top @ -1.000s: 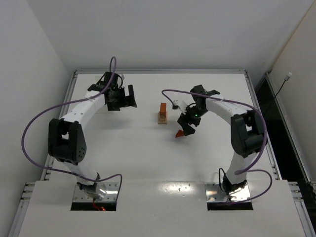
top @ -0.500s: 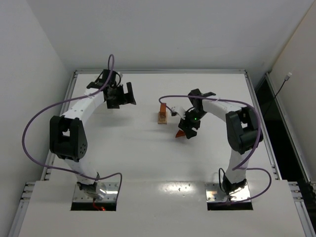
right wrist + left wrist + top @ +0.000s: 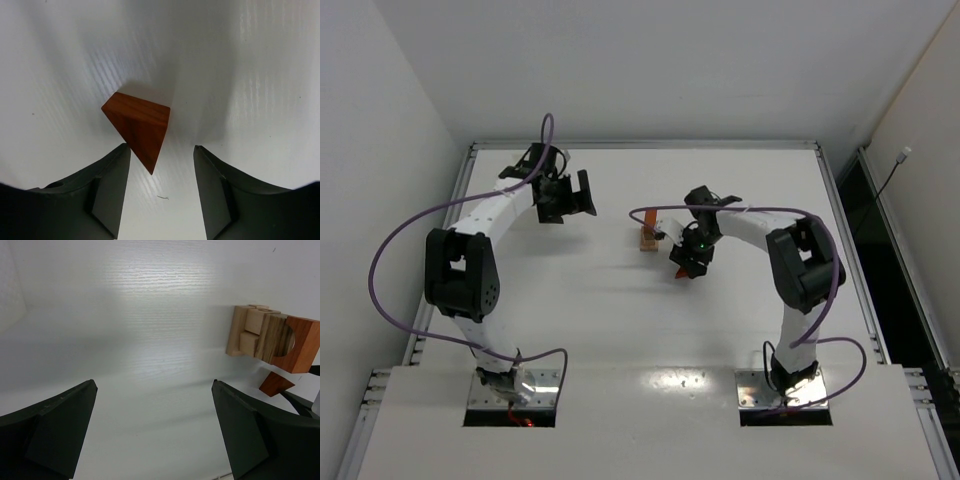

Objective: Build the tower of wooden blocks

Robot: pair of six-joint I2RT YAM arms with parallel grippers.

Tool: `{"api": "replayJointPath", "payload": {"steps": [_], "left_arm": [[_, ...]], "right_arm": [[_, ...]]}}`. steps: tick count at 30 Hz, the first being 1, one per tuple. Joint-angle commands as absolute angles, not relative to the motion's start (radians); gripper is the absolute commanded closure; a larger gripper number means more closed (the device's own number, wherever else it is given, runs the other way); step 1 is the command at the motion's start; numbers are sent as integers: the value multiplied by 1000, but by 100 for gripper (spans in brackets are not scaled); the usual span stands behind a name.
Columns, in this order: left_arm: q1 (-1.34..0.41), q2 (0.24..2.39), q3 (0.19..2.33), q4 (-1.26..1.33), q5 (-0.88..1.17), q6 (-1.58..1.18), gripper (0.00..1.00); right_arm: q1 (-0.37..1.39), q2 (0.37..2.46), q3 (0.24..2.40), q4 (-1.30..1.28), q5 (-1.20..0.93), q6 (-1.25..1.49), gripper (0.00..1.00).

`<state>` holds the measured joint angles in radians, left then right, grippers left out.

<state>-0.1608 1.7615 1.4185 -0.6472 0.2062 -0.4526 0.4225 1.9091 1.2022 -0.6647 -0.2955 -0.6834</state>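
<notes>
The table [image 3: 610,310] is white and flat. In the left wrist view its surface shows a fine grain, like wood, with a broad bright patch of light [image 3: 150,295]. A thin metal rail [image 3: 640,145] runs along its far edge and down both sides. Behind it stands a plain white back wall [image 3: 650,70], and a white left wall [image 3: 370,150] meets it in the corner. The right wall [image 3: 925,100] looks slightly cream. Between this wall and the table there is a dark gap [image 3: 882,230], with a thin cable [image 3: 895,170] above it. Small glare spots [image 3: 685,380] lie near the front edge.
</notes>
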Motion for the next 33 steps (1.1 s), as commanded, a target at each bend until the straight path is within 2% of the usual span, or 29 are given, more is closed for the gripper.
{"api": "replayJointPath", "payload": {"steps": [1, 3, 6, 7, 9, 10, 11, 18, 24, 28, 33], "left_arm": [[-147, 1759, 1453, -640, 219, -443, 0], [-147, 1759, 1453, -640, 219, -443, 0], [-147, 1759, 1453, -640, 219, -443, 0], [-147, 1759, 1453, -640, 219, -443, 0], [-147, 1759, 1453, -640, 219, -443, 0], [-147, 1759, 1453, -640, 219, -443, 0], [-147, 1759, 1453, -640, 219, -443, 0], [-147, 1715, 1379, -620, 242, -462, 0], [-147, 1668, 1325, -611, 255, -472, 0], [-147, 1646, 1325, -592, 328, -463, 0], [-147, 1603, 1357, -560, 615, -433, 0]], "right_arm": [[431, 1931, 1195, -626, -293, -667, 51], [440, 1931, 1195, -626, -293, -667, 53], [440, 1931, 1186, -626, -293, -667, 62], [449, 1931, 1186, -626, -293, -667, 71], [449, 1931, 1186, -626, -293, -667, 82], [449, 1931, 1186, -626, -293, -667, 95], [449, 1931, 1186, -626, -293, -667, 100], [449, 1830, 1075, -585, -302, -658, 100], [439, 1597, 973, -499, -301, -606, 100], [439, 1432, 916, -421, -253, -571, 100], [448, 1223, 825, -186, -117, -525, 100]]}}
